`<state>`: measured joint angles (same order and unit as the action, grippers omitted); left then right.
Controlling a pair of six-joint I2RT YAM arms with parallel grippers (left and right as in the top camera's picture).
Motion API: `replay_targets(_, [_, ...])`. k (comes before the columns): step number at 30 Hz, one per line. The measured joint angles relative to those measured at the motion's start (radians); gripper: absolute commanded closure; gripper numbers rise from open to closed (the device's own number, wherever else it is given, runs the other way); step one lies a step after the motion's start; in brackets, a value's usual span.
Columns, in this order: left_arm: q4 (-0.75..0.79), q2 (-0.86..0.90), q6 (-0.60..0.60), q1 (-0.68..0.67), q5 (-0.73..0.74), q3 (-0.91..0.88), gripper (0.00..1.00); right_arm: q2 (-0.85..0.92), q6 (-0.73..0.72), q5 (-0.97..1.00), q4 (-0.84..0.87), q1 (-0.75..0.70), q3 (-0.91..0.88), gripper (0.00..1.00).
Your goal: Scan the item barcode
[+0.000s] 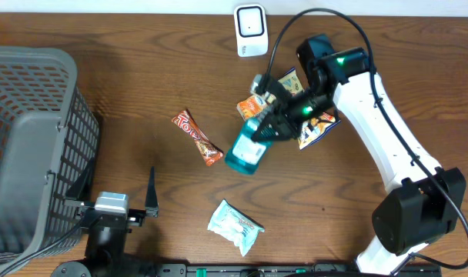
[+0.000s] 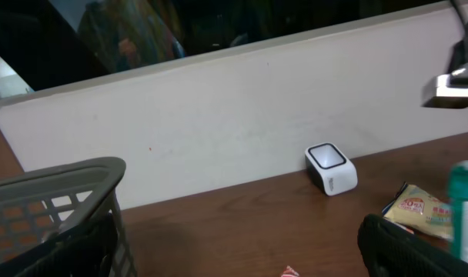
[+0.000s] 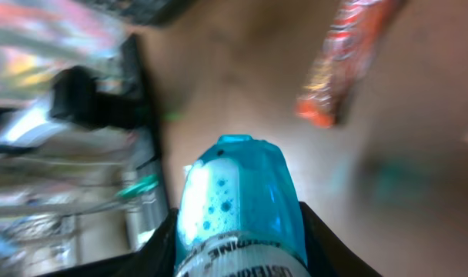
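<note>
The right gripper (image 1: 271,127) was closed partway on the bottle (image 1: 245,151), clamping its upper end. The bottle was tilted over the table (image 1: 142,92), between the red bar (image 1: 197,138) and the snack packets (image 1: 320,127), well apart from the scanner (image 1: 251,29). The left gripper (image 1: 115,192) stood fully open and empty beside the basket (image 1: 34,154).
</note>
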<state>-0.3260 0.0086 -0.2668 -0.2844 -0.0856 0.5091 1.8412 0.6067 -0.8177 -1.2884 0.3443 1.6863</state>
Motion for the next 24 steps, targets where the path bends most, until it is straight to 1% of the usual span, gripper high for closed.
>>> replay_targets(4, [0.000, 0.000, 0.000, 0.000, 0.000, 0.000, 0.00, 0.000, -0.209, 0.210, 0.155, 0.010, 0.000, 0.99])
replay_targets(10, [-0.006, 0.000, 0.000, 0.000, 0.000, 0.000, 0.00, 0.000, -0.426, 0.565, 0.271, 0.078, 0.006, 0.99])
replay_targets(12, [-0.007, 0.000, 0.000, 0.000, 0.000, 0.000, 0.00, 0.000, -0.461, 0.660, 0.298, 0.103, 0.016, 0.99])
replay_targets(15, [-0.007, 0.000, 0.000, 0.000, 0.000, 0.000, 0.00, 0.001, -0.497, 0.810, 0.387, 0.139, 0.032, 0.99])
replay_targets(20, [-0.008, 0.000, 0.000, 0.000, 0.000, 0.000, 0.00, 0.010, -0.521, 0.971, 0.529, 0.163, 0.045, 0.99])
replay_targets(24, [-0.008, 0.000, 0.000, 0.000, 0.000, 0.000, 0.00, 0.069, -0.528, 1.085, 0.642, 0.165, 0.078, 0.99])
